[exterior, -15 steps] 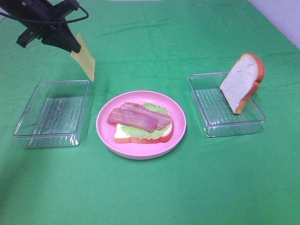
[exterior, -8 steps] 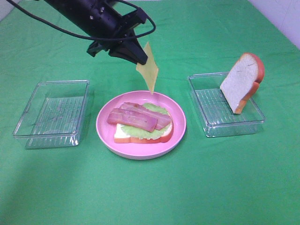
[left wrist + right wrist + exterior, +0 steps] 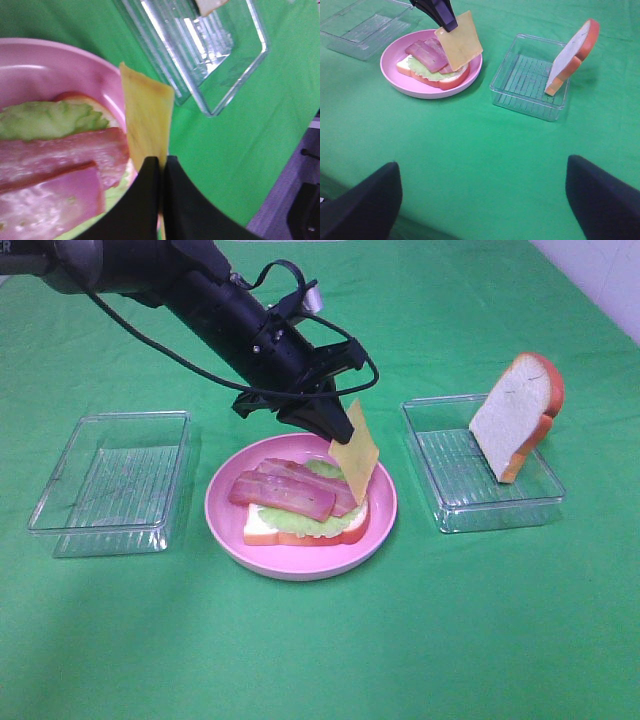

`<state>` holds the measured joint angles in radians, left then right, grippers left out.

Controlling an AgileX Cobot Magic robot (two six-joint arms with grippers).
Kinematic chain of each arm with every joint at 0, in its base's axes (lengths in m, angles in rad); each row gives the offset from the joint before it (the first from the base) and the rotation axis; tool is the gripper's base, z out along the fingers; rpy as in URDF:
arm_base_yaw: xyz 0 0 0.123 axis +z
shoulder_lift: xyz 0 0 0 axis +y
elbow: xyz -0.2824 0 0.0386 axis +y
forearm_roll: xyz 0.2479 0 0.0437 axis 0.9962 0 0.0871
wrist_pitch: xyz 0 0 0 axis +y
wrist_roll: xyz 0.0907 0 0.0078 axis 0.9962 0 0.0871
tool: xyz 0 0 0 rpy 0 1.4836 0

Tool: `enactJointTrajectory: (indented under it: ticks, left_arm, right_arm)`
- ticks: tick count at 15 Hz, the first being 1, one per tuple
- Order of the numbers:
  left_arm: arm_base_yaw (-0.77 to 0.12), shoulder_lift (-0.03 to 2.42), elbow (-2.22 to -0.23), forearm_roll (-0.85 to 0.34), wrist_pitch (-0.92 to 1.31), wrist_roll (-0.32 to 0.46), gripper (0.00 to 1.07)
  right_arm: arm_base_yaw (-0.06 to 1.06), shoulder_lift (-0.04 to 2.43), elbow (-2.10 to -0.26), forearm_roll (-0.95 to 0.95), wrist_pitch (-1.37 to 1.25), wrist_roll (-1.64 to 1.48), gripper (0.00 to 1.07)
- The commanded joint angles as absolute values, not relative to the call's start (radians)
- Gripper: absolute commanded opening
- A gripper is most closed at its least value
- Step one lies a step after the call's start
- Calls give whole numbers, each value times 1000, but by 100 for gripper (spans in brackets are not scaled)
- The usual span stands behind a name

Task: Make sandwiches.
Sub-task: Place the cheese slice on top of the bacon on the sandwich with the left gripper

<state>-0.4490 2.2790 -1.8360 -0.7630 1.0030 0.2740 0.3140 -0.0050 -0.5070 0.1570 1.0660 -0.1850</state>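
Observation:
The open sandwich point(image 3: 300, 528) lies on the round pink plate point(image 3: 230, 540): a white bread slice, a green lettuce leaf point(image 3: 338, 472) and pink-red bacon strips point(image 3: 285, 492). My left gripper point(image 3: 335, 435) is shut on the yellow-orange cheese square point(image 3: 356, 453), which hangs tilted just over the sandwich's right side. The left wrist view shows the gripper point(image 3: 162, 162) pinching the cheese point(image 3: 147, 117) beside the bacon point(image 3: 60, 155). A second bread slice point(image 3: 518, 412) stands upright in the right tray. My right gripper point(image 3: 482, 167) is open and empty, well to the right of the plate point(image 3: 420, 92).
A clear plastic tray point(image 3: 110, 480) stands left of the plate. Another clear tray point(image 3: 470, 495) stands to the right, with the bread slice leaning at its far right corner. Green cloth point(image 3: 320, 650) covers the table.
My left gripper has carried the cheese square right and down, from above the left tray to just over the sandwich's right side. Nothing else has moved.

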Motion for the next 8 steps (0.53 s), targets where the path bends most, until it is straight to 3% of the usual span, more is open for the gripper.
enactJointTrajectory:
  ticks: [1,3,7,8]
  left_arm:
    - [-450,2281,-1833,-620,1008,190,0]
    - [-450,2281,-1833,-487,1009,103,0]
    - [-451,2281,-1833,-484,1030,88,0]
    - [-451,2281,-1833,-484,1035,88,7]
  right_arm:
    - [315,-20,-504,155,1069,-198,85]
    - [315,-20,-504,155,1069,-198,85]
    - [315,-20,-504,155,1069,-198,85]
    - [315,-20,-504,155,1069,-198,85]
